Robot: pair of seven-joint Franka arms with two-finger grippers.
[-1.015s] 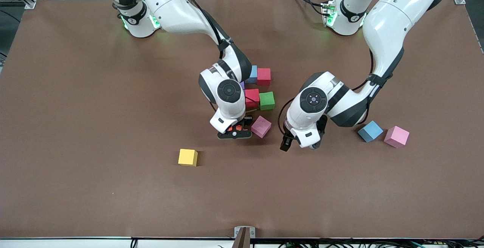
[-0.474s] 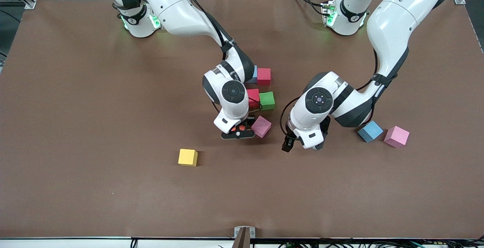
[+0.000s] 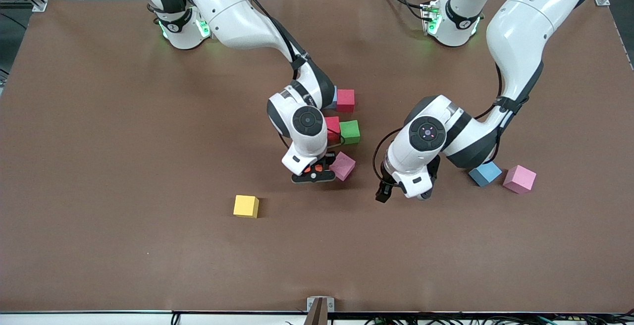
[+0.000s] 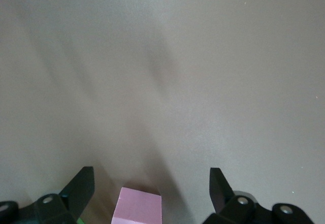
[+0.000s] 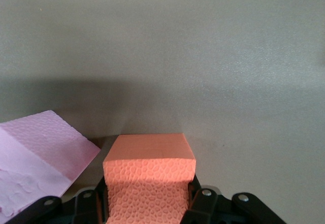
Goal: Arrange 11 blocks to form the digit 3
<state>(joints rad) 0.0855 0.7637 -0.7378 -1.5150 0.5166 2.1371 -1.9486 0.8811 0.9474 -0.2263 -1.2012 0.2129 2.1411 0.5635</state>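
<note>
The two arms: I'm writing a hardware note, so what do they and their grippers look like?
Both arms have glossy white shells with black joint bands. Green lights glow at both bases. A black cable runs along each forearm. Each wrist has a round black cap with a small central mark. The right gripper and left gripper have black fingers under a white housing.

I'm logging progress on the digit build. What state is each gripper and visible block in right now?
right gripper: shut on orange block, low beside the purple block
left gripper: open, holding nothing
purple block: tilted, on the table
green block: touching a red block
yellow block: alone
light blue block: loose, beside pink block
</note>
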